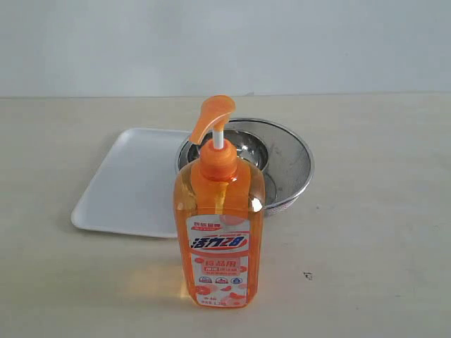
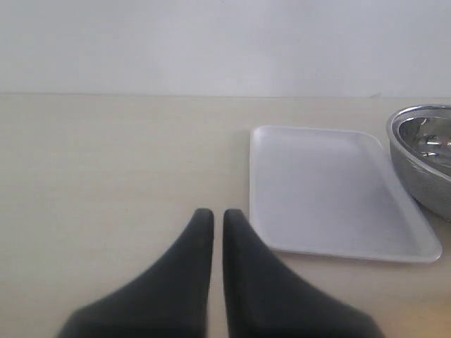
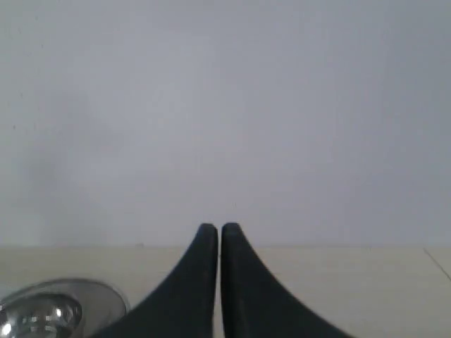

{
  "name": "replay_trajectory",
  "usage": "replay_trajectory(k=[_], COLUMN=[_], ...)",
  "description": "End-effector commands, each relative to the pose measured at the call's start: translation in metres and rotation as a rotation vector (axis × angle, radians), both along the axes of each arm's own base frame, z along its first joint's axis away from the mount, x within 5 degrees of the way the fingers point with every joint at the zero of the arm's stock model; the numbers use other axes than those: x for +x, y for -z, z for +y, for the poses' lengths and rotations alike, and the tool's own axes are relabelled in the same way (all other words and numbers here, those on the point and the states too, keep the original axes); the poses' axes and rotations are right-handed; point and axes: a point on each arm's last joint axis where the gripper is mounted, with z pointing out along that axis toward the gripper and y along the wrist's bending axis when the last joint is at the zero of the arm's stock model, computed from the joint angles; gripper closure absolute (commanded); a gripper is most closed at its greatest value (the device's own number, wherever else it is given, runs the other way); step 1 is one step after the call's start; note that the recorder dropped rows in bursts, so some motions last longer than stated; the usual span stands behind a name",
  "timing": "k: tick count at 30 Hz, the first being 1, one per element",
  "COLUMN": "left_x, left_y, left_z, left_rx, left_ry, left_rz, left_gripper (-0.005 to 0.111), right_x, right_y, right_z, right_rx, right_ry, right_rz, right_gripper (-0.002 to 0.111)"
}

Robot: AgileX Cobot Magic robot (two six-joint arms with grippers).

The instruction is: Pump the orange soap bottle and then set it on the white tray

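Left fingers (image 2: 187, 274) and right fingers (image 3: 187, 282) press together, empty; the orange soap bottle (image 1: 220, 232) stands upright beside the white tray (image 1: 127, 183), spout toward it.

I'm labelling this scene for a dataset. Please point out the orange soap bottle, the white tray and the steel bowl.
orange soap bottle (image 1: 219, 243), exterior view, on its front label.
white tray (image 2: 331, 190), left wrist view, on its bare flat floor.
steel bowl (image 1: 290, 163), exterior view, on its inner wall.
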Motion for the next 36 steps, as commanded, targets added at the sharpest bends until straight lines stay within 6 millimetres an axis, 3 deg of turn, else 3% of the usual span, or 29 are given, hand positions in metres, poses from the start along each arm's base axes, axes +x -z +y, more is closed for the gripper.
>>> replay_trajectory(k=[1, 8, 18, 25, 30, 36], left_x=[0.0, 0.0, 0.0, 0.0, 0.0, 0.0], left_y=[0.001, 0.001, 0.001, 0.001, 0.001, 0.001], left_z=[0.0, 0.0, 0.0, 0.0, 0.0, 0.0], left_rx=[0.002, 0.002, 0.002, 0.002, 0.002, 0.002], left_ry=[-0.002, -0.002, -0.002, -0.002, -0.002, -0.002], left_rz=[0.0, 0.0, 0.0, 0.0, 0.0, 0.0], left_gripper=[0.102, 0.102, 0.102, 0.102, 0.102, 0.102], right_x=[0.023, 0.044, 0.048, 0.073, 0.091, 0.107], right_y=[-0.006, -0.005, -0.009, 0.022, 0.047, 0.06], right_z=[0.003, 0.004, 0.004, 0.007, 0.028, 0.056], right_rx=[-0.086, -0.09, -0.084, -0.275, -0.282, -0.498], right_ry=[-0.017, -0.016, -0.01, -0.072, -0.322, -0.742], right_rz=[0.221, 0.263, 0.219, 0.428, 0.589, 0.457], right_gripper=[0.108, 0.108, 0.108, 0.108, 0.108, 0.108])
